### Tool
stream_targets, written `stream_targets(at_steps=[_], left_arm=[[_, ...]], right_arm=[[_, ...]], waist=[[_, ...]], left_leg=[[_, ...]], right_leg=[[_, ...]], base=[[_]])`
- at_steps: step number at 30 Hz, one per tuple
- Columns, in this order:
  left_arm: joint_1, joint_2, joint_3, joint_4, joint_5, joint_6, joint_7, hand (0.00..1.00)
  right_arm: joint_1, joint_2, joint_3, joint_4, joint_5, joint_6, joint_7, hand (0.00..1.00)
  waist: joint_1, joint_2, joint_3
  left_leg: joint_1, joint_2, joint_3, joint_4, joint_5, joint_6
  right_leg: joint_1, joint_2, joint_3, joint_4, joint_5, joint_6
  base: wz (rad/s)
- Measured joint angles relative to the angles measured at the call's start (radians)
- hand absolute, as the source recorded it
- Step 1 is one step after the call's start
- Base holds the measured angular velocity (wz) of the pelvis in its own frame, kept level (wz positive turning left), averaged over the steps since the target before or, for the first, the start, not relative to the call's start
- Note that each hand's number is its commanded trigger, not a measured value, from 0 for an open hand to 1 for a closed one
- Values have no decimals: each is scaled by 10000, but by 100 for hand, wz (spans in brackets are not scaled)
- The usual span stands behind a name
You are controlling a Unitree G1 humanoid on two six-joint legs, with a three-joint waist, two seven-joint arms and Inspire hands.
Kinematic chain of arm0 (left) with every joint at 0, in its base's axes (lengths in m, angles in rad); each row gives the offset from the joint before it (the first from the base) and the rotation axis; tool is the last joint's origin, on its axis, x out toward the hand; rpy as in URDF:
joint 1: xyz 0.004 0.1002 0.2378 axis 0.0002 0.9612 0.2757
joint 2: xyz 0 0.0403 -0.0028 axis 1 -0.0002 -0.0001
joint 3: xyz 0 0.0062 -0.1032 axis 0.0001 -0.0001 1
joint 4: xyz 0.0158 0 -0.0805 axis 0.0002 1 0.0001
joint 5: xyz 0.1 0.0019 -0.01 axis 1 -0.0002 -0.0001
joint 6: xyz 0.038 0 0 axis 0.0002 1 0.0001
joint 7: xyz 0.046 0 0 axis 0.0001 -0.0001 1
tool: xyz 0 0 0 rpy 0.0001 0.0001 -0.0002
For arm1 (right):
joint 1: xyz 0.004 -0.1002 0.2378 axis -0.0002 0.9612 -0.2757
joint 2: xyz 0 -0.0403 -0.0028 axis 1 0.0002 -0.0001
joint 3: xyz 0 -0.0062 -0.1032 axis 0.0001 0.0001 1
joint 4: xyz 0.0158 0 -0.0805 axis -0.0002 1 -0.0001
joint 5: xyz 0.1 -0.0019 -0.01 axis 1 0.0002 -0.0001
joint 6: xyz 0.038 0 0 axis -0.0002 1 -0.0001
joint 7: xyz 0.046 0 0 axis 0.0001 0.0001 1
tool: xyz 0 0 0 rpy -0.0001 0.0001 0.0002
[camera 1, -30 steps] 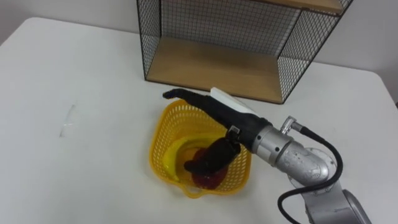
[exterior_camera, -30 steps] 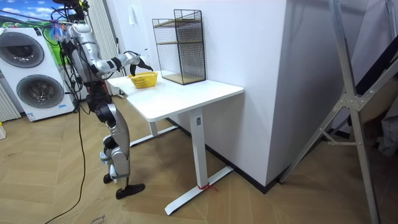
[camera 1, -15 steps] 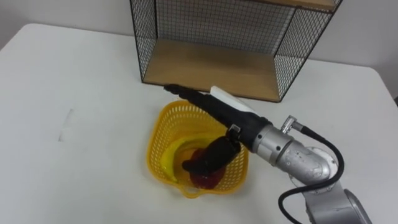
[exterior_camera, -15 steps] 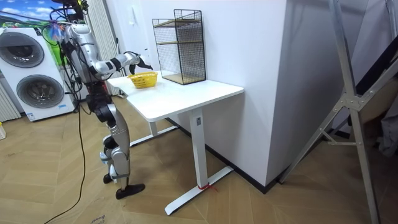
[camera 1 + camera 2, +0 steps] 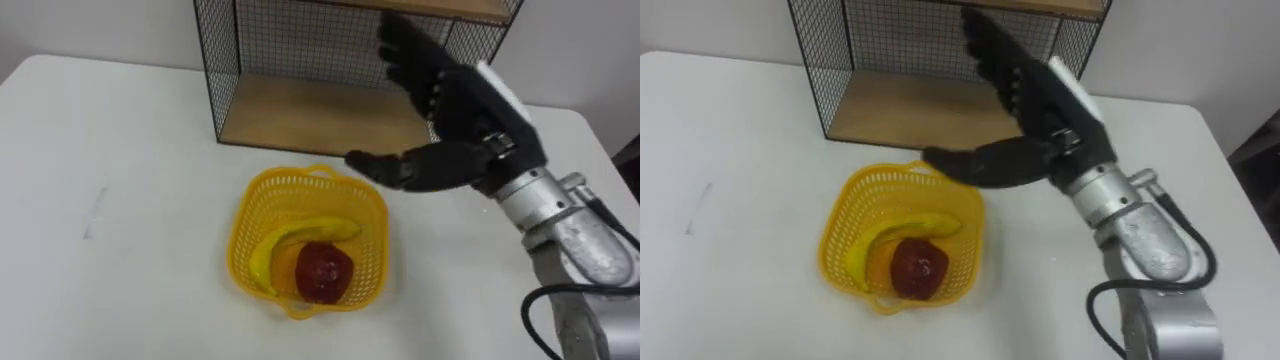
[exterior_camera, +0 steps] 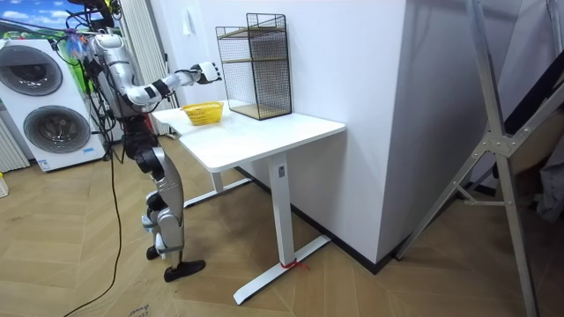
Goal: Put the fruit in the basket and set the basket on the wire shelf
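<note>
Three fruits, a banana (image 5: pixel 300 238), a red apple (image 5: pixel 322 272) and a partly hidden orange, lie in the yellow basket (image 5: pixel 241 240), which stands on the white table (image 5: pixel 120 130) just near of the wire shelf (image 5: pixel 300 115). Loading looks done. The basket now wants a firm hold on its right rim, kept level so nothing rolls out, then a slide onto the shelf's lower board. Further right, the right hand (image 5: pixel 465 110) hovers above, fingers spread wide, holding and touching nothing.
</note>
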Motion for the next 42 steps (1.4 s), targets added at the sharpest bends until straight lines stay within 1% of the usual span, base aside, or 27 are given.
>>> stream_targets(at_steps=[2,4,5,7,8,10,13,14,15,16,17,19,20,21,22,23,24,25,26,28,31,34,36,37,39,41,42], left_arm=[[251,-52,578,52,-682,-13,170,0],[385,-55,1584,340,-1898,-54,515,0],[394,-55,1873,445,-2283,-73,607,0],[470,-51,2990,724,-3970,-147,1067,0],[471,-50,3340,788,-4305,-186,1195,0],[526,-11,4528,813,-5517,-296,1744,0],[541,37,5352,640,-6045,-419,2597,0],[540,39,5446,546,-6062,-443,2777,0],[540,39,5575,221,-6061,-449,3178,0],[449,45,5653,-298,-5997,-446,3602,0],[448,47,5717,-633,-5951,-447,3816,0],[507,49,6062,-2581,-5763,-463,4701,0],[511,50,6175,-3106,-5665,-499,4935,0],[463,51,6313,-4325,-5429,-557,5430,0],[444,52,6328,-5584,-5215,-753,5882,0],[443,52,6325,-6190,-5120,-891,6079,0],[444,55,6322,-7157,-4797,-1161,6450,0],[447,40,6317,-8132,-4612,-1260,6828,0],[461,37,6290,-8601,-4513,-1295,6986,0],[452,40,5997,-9920,-3719,-1595,7380,0],[306,42,5444,-11225,-3057,-1653,7527,0],[222,40,5084,-11895,-2952,-1774,7382,0],[231,19,4873,-12385,-2953,-1775,7224,0],[214,15,4650,-12804,-2953,-1791,7123,0],[199,6,4265,-13305,-2955,-1923,6850,0],[210,0,3825,-13488,-2992,-2109,6533,0],[259,-7,3408,-13494,-3142,-2185,6277,0]], right_arm=[[288,-11,-637,4,387,-147,-593,0],[1000,-18,-1223,-10,751,-256,-1188,0],[1128,-18,-1325,-10,890,-255,-1318,0],[1488,-17,-1655,-5,1225,-252,-1851,0],[1598,-17,-1768,-6,1309,-252,-1962,0],[2018,-24,-2025,-5,1615,-251,-2584,0],[2260,-23,-2034,143,1318,-252,-3138,0],[2263,-23,-2035,232,1253,-252,-3244,0],[2315,-23,-2063,357,1188,-248,-3490,0],[2403,-24,-2084,357,896,-250,-3753,0],[2422,-24,-2088,357,769,-250,-3856,0],[2518,-16,-2115,292,348,-292,-4202,0],[2571,-6,-2136,269,291,-324,-4246,0],[2707,32,-2173,267,87,-456,-4438,0],[2898,91,-2210,266,-14,-607,-4674,0],[3001,119,-2207,266,-36,-687,-4792,0],[3168,136,-2201,266,-295,-766,-4891,0],[3299,136,-2209,267,-399,-798,-4926,0],[3344,136,-2207,267,-417,-798,-4950,0],[3369,139,-2187,292,-407,-912,-4966,0],[3368,171,-1970,569,-452,-1180,-4952,0],[3370,178,-1717,789,-417,-1218,-4783,0],[3370,216,-1674,790,-420,-1231,-4698,0],[3361,219,-1570,791,-479,-1270,-4653,0],[3360,228,-1326,811,-506,-1383,-4445,0],[3334,226,-971,1187,-488,-1685,-4213,0],[3374,237,-770,1479,-294,-1703,-4034,0]], waist=[[-58,130,-66],[29,338,-122],[41,396,-125],[1,588,-155],[10,626,-147],[181,726,-97],[257,813,-74],[250,865,-47],[234,872,-46],[236,916,-89],[247,924,-98],[344,912,-118],[371,910,-118],[455,910,-122],[564,901,-124],[565,904,-126],[589,937,-129],[589,983,-136],[561,986,-141],[498,1035,-154],[451,1085,-146],[463,1095,-102],[431,1097,-98],[432,1082,-111],[378,990,-54],[271,888,-40],[231,839,-43]], left_leg=[[23,0,-45,-8,0,-1],[184,6,-7,-74,1,-2],[196,7,1,-88,1,-2],[207,-2,61,-88,2,-1],[215,-5,69,-90,2,-1],[293,-4,193,-91,2,-1],[343,-36,190,-79,2,-1],[345,-43,181,-76,1,0],[335,-67,104,-63,1,1],[308,-88,26,-78,-7,13],[288,-97,4,-86,-10,18],[169,-122,-22,-83,-8,37],[166,-123,-22,-88,-5,43],[165,-127,-21,-73,0,49],[165,-132,-17,-77,0,50],[174,-134,-10,-70,0,51],[183,-138,12,-71,-2,54],[195,-139,-4,-67,-10,68],[200,-141,-7,-67,-12,70],[204,-150,13,-72,-12,70],[186,-154,0,-55,-11,70],[178,-165,-2,-47,-11,70],[179,-178,12,-41,-11,70],[162,-188,11,-18,-11,70],[92,-193,-1,37,-11,70],[17,-208,-15,122,-11,70],[28,-222,-49,120,-11,70]], right_leg=[[74,-7,-62,-62,2,2],[186,7,-18,-79,-13,19],[183,11,33,-76,-13,19],[149,4,108,-60,-13,19],[149,3,114,-60,-14,19],[150,7,204,-22,-19,21],[130,-70,271,99,-128,46],[122,-101,264,115,-149,51],[95,-129,216,120,-165,70],[91,-120,133,143,-182,95],[78,-120,100,173,-186,99],[-15,-152,79,280,-197,89],[2,-154,70,279,-184,91],[12,-160,35,323,-154,86],[-20,-167,27,373,-155,87],[-26,-171,33,380,-155,88],[-36,-170,59,381,-156,89],[-48,-175,54,407,-158,94],[-46,-177,50,410,-161,99],[-48,-179,66,405,-165,105],[-37,-186,31,391,-180,118],[-43,-199,37,382,-195,125],[-132,-216,33,389,-218,136],[-194,-233,27,418,-237,137],[-201,-254,-42,414,-237,137],[-216,-284,-86,413,-243,146],[-200,-294,-93,401,-246,152]], base=[[7],[-2],[-10],[-8],[-7],[-13],[-2],[14],[19],[22],[13],[4],[0],[0],[0],[-6],[-8],[-9],[-5],[-3],[4],[2],[0],[0],[6],[8],[7]])
